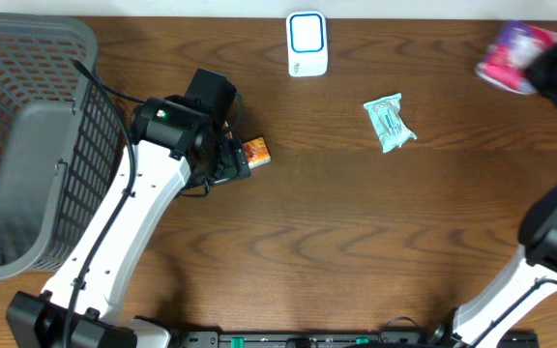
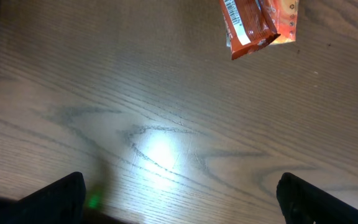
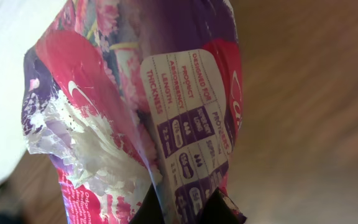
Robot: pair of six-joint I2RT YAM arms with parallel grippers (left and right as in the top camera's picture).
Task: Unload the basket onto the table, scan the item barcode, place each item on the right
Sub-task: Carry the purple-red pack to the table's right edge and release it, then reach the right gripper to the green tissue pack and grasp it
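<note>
R gripper (image 3: 188, 211) clamped on pink/purple pkt (image 3: 135, 93), printed label facing cam; wood table (image 3: 316, 112) behind.

Four packets: orange (image 1: 255, 152), brown, teal (image 1: 388, 122), pink (image 1: 513, 56); one basket (image 1: 17, 68); one device (image 1: 307, 43), perhaps a scanner.

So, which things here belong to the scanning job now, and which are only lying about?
In the job:
- pink and purple pack, held in the shut right gripper
- white scanner, probably the barcode reader

Lying about, for now:
- orange snack packet and brown packet, beside the open left gripper
- teal packet
- grey basket
</note>
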